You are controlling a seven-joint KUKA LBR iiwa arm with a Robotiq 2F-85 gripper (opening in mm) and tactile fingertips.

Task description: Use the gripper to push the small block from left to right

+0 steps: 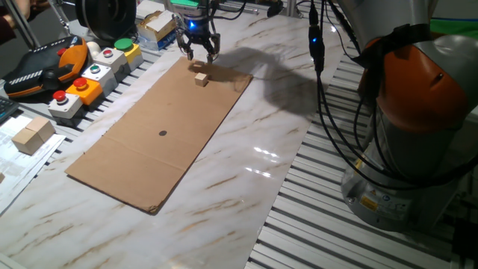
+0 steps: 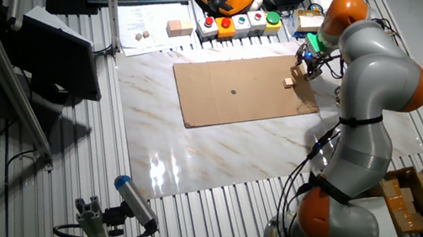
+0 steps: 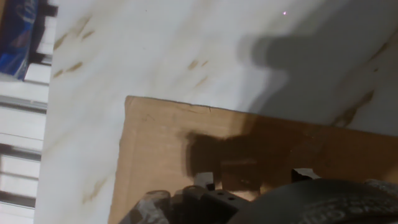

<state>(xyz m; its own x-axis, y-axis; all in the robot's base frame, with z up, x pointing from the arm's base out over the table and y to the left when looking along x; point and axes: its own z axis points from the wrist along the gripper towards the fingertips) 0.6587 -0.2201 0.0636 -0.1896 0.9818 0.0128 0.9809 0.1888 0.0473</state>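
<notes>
One fixed view: gripper (image 1: 200, 52) fingers spread apart, hovering just behind small block (image 1: 200, 78) at far end of cardboard sheet (image 1: 160, 131).
Other fixed view: arm partly hides gripper (image 2: 309, 63); block (image 2: 288, 83) near sheet's right end.
Hand view: block in shadow between the fingertips; fingertips (image 3: 208, 181) cut off, cardboard corner below.

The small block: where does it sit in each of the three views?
One fixed view: small block at top centre, on the cardboard sheet, just below the pincer.
Other fixed view: block at upper right, near the cardboard's right end.
Hand view: block at bottom centre, between the fingertips.
Shared landmark: the cardboard sheet.
</notes>
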